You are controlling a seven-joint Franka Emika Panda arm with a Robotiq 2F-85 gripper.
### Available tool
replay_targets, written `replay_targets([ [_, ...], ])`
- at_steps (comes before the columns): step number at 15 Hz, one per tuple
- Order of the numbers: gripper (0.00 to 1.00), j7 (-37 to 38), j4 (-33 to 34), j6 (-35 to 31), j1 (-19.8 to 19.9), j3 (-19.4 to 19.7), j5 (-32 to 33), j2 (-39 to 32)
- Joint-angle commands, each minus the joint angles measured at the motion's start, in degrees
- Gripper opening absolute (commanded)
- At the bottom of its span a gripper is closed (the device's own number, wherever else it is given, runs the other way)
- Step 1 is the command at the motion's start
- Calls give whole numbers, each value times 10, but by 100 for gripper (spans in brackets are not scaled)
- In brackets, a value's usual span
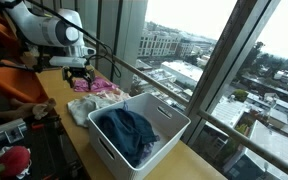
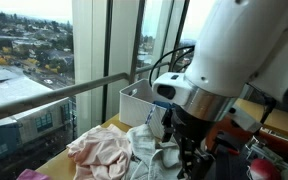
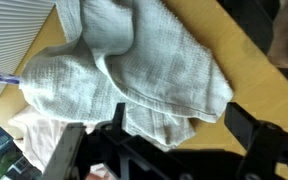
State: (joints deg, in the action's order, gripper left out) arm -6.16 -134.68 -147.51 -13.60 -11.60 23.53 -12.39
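1. Gripper [image 3: 156, 125] parts fill the bottom of the wrist view. The jaws are spread wide and hold nothing, with one dark finger at 7 o'clock and the other at 4 o'clock.
2. Beyond them a crumpled pale towel [image 3: 134, 70] lies on the wooden table [image 3: 246, 55], running from the middle of the view up to 12 o'clock. The jaws hang above it and, as far as I can tell, are not touching it.
3. My reading is that the step in hand is a hover over the towel. A pinch from here would call for a straight drop onto a raised fold, then closing.
4. Pink cloth [image 3: 29, 130] shows at 8 o'clock, touching the towel. It could lift along with the towel if the jaws land too far that way.
5. In an exterior view a white basket [image 1: 169, 118] sits at 5 o'clock from the gripper, near the pile, with a blue garment [image 1: 124, 130] inside.
6. A window rail [image 1: 154, 78] runs just beyond the table at 2 o'clock, leaving little room on that side.
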Motion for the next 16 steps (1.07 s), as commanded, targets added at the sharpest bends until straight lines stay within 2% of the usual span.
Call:
replay_targets([
  [1,100,-17,71,-15,9,31,22,-82],
  [4,100,-33,115,-19,14,47,13,-139],
  [12,100,-99,190,-10,47,39,-28,-249],
  [13,75,-100,192,-9,47,39,-31,-255],
  [14,74,-102,193,-8,48,39,-35,-258],
  [16,58,-108,189,-7,54,35,-46,-258],
])
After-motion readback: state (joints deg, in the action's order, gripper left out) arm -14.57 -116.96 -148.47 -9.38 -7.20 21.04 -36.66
